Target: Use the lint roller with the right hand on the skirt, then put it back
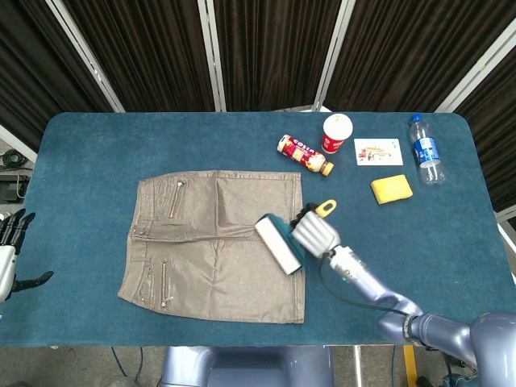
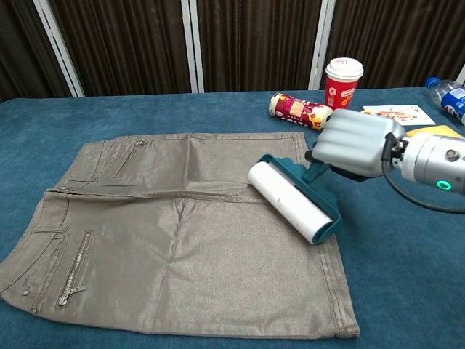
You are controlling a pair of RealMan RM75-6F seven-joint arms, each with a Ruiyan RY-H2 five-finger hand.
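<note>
A shiny taupe skirt (image 1: 214, 242) (image 2: 174, 233) lies flat on the blue table. My right hand (image 1: 314, 232) (image 2: 356, 142) grips the teal handle of the lint roller (image 1: 278, 244) (image 2: 292, 201). The white roll rests near the skirt's right edge, angled diagonally, with the hand just off the skirt's right side. Whether the roll touches the fabric or hovers just above it, I cannot tell. My left hand (image 1: 10, 250) is at the far left beside the table, holding nothing, its dark fingers apart.
At the back right stand a red paper cup (image 1: 337, 132) (image 2: 343, 81), a lying snack bottle (image 1: 305, 155) (image 2: 298, 109), a printed card (image 1: 377, 151), a yellow sponge (image 1: 392, 189) and a water bottle (image 1: 425, 150). Dark curtains stand behind the table.
</note>
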